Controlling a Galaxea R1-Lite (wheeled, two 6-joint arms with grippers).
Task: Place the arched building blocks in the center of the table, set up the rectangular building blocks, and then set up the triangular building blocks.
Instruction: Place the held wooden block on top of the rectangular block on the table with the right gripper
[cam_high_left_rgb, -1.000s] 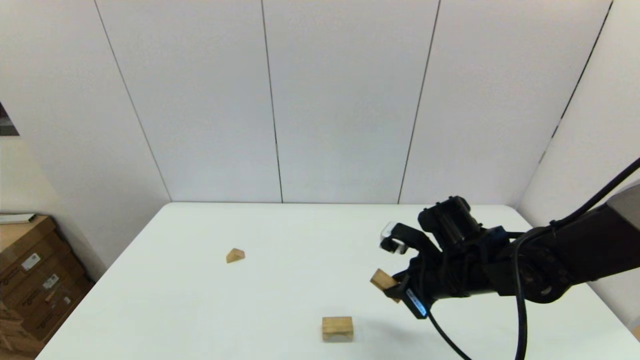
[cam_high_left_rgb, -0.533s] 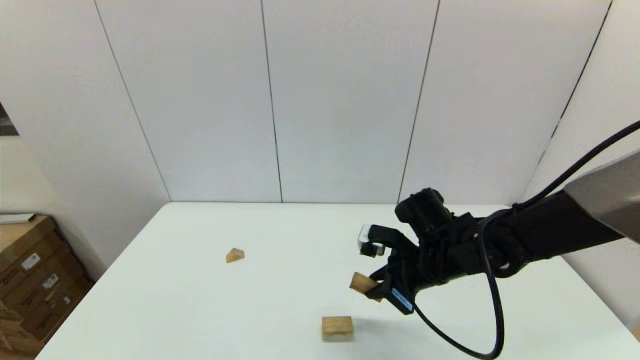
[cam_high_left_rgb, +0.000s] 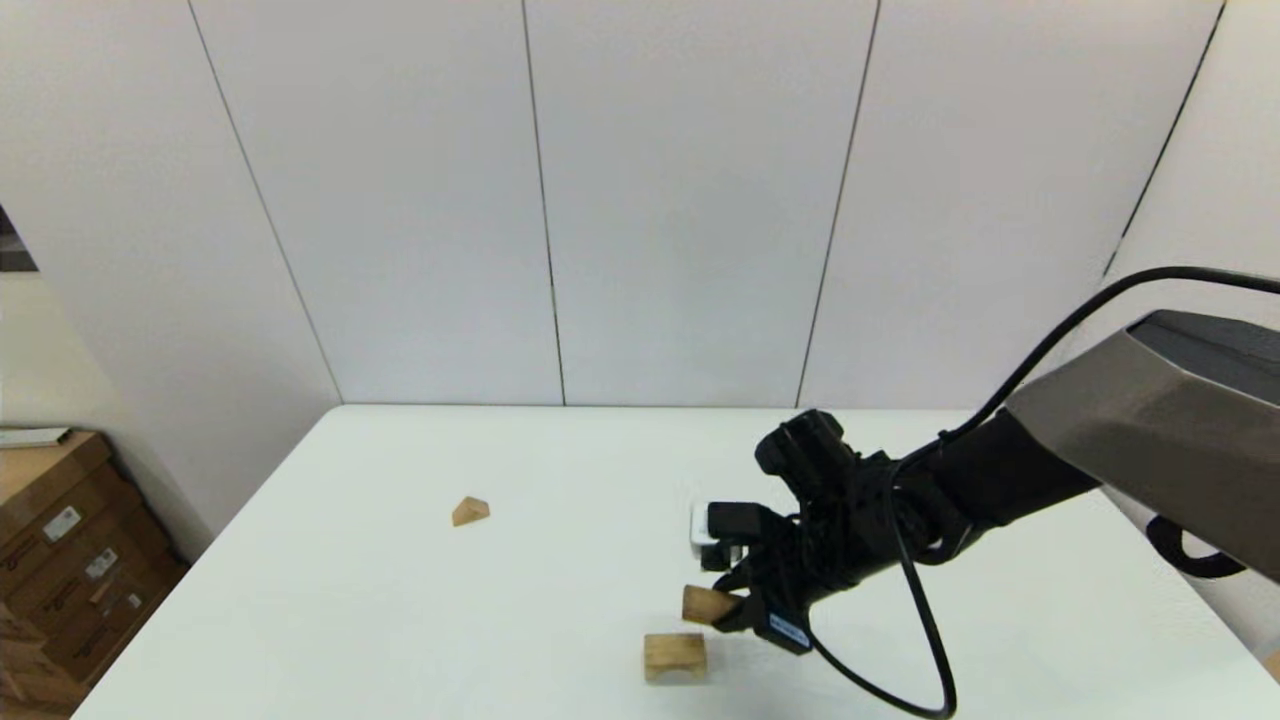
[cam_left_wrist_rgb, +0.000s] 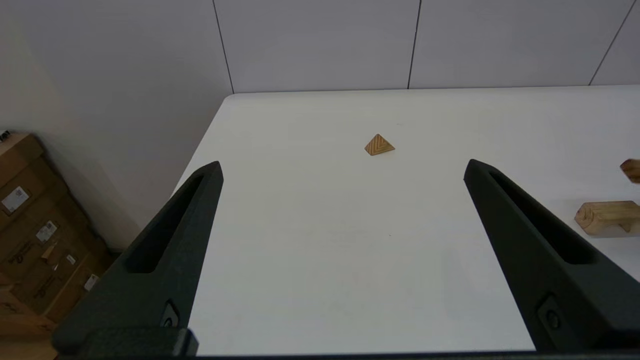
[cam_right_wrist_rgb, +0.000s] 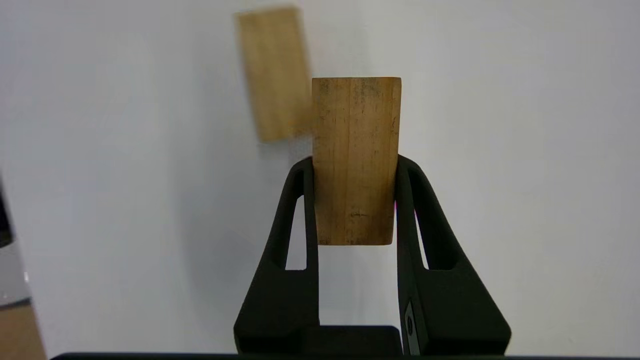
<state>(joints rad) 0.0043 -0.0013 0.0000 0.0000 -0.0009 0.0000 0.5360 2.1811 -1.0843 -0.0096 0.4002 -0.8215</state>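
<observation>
Near the table's front edge, the arched block stands notch-down as the base. Just above and beside it, the right gripper holds the rectangular block clamped by its long edges (leaving the broad face free to seat). The triangular wedge waits well apart. The left gripper, parked, gapes wide.

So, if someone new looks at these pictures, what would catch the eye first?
The right gripper holds the flat rectangular block in the air, just above the arched block near the table's front edge. Far to the left, the small triangular block lies alone.
</observation>
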